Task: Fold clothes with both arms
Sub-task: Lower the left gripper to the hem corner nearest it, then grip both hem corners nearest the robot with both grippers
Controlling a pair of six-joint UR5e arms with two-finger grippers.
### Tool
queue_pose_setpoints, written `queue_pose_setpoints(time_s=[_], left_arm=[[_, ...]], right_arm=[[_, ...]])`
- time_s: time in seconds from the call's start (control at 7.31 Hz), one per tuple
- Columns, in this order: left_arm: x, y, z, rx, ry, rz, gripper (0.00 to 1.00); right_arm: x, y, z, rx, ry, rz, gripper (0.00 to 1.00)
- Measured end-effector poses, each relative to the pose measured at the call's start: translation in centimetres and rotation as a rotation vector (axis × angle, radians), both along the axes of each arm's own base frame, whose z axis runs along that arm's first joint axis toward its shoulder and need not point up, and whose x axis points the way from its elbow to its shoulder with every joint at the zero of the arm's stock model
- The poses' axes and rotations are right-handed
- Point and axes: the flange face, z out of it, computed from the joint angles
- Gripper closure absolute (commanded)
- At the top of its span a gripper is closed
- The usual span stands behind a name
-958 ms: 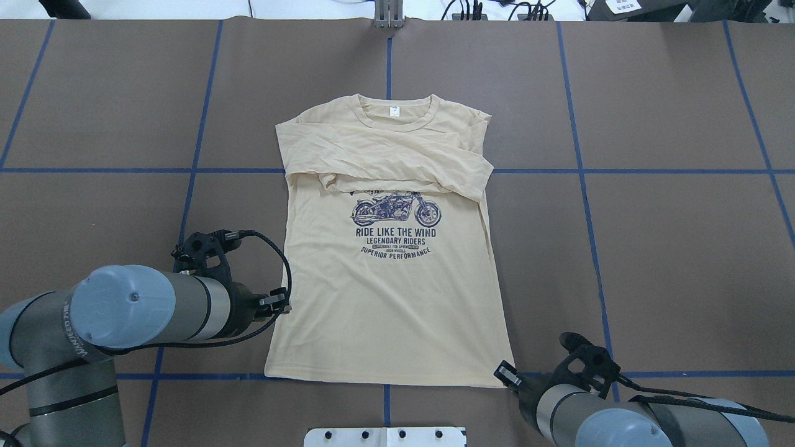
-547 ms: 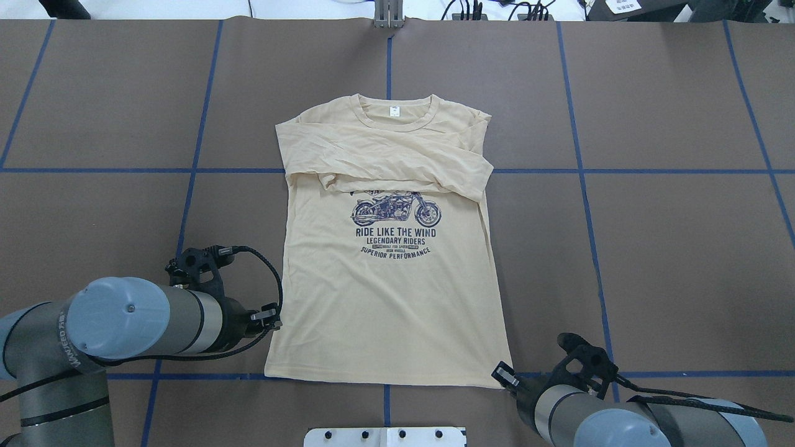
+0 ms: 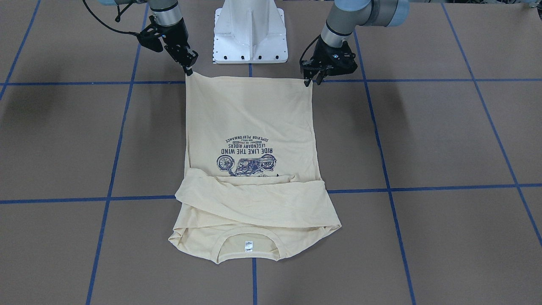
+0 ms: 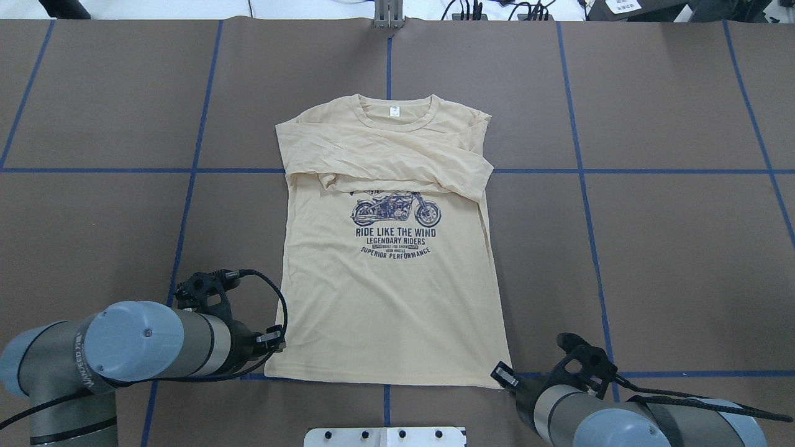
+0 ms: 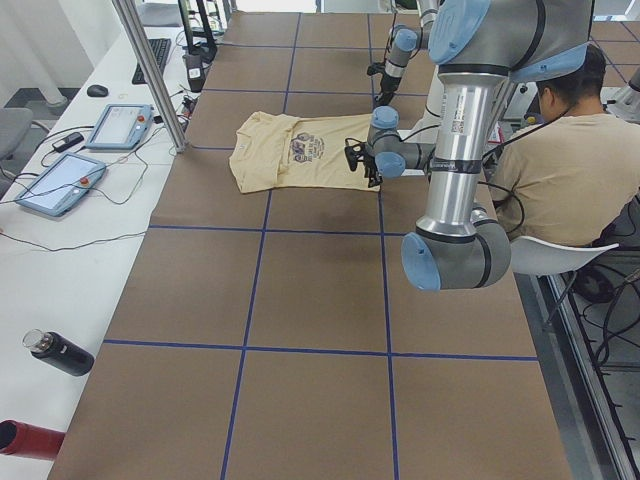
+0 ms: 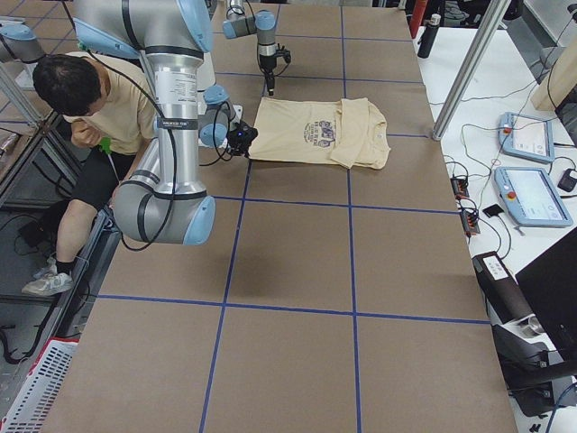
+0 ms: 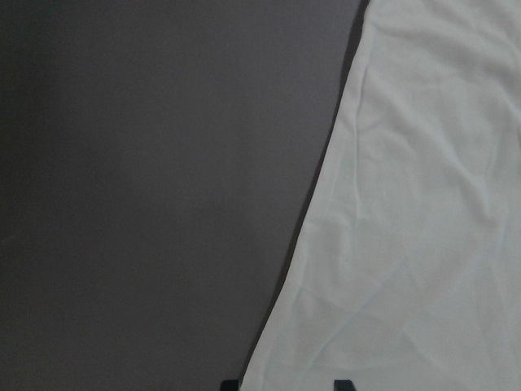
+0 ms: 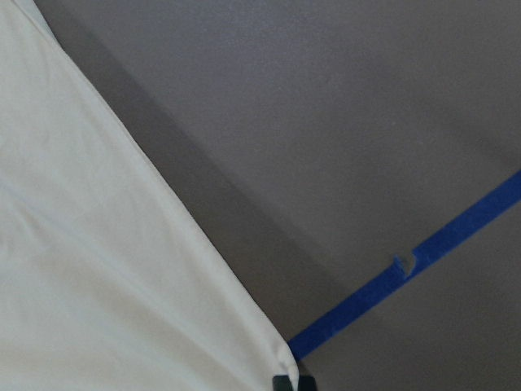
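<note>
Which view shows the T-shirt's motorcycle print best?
Overhead exterior: the motorcycle print sits upright and readable on the T-shirt. Front-facing shows it upside down; the side views show it tiny; both wrist views show only plain fabric.

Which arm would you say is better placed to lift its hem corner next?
Right: the right gripper looks shut on the shirt corner; the left gripper hangs open, straddling the side edge.

T-shirt (image 4: 385,298) on table (image 4: 652,248); left gripper (image 3: 311,80), right gripper (image 3: 189,70) at hem corners.
</note>
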Motion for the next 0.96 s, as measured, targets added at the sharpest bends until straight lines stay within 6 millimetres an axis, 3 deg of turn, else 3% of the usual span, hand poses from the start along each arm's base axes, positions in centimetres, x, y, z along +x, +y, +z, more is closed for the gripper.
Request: queue_pose_setpoints(time_s=[0.96], left_arm=[[1.3, 1.0, 1.3, -0.013, -0.026, 0.023, 0.51]], right_arm=[[0.0, 0.0, 0.1, -0.001, 0.003, -0.002, 1.00]])
